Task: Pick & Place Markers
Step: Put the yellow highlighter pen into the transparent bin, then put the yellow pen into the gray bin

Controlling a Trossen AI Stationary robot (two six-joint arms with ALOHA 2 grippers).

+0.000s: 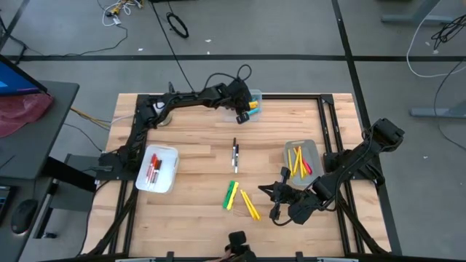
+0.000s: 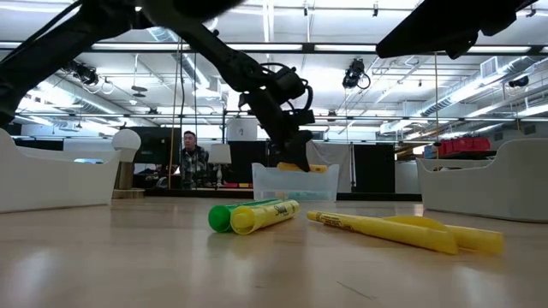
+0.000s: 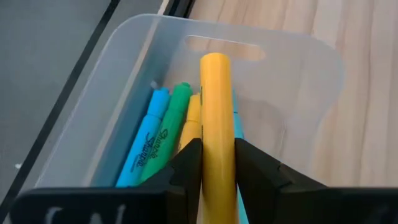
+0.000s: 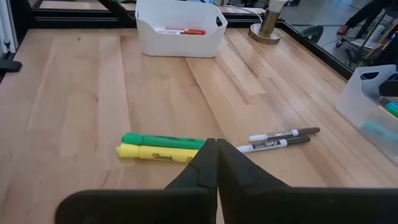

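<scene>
Nearest the lens: green and yellow chunky markers lie side by side on the tabletop, with slim yellow ones just beside them.
Left claw: left claw hangs over the clear bin at the far edge, fingers pinching an orange-yellow marker that lies about level over the bin.
Bin contents: blue, green and orange chunky markers already lie inside.
Right claw: right claw sits pressed shut and empty, raised well over the near right of the tabletop, close to the green and yellow pair.
Other loose markers: two thin white ones lie mid-tabletop; the grey tray and white tub hold more.
Risk one: if the fingers part while the marker is tilted, I reckon it could strike the bin wall and tip out.
Risk two: it may land crosswise atop the others and stick up.
Risk three: lifting away too early could drag it back out.
</scene>
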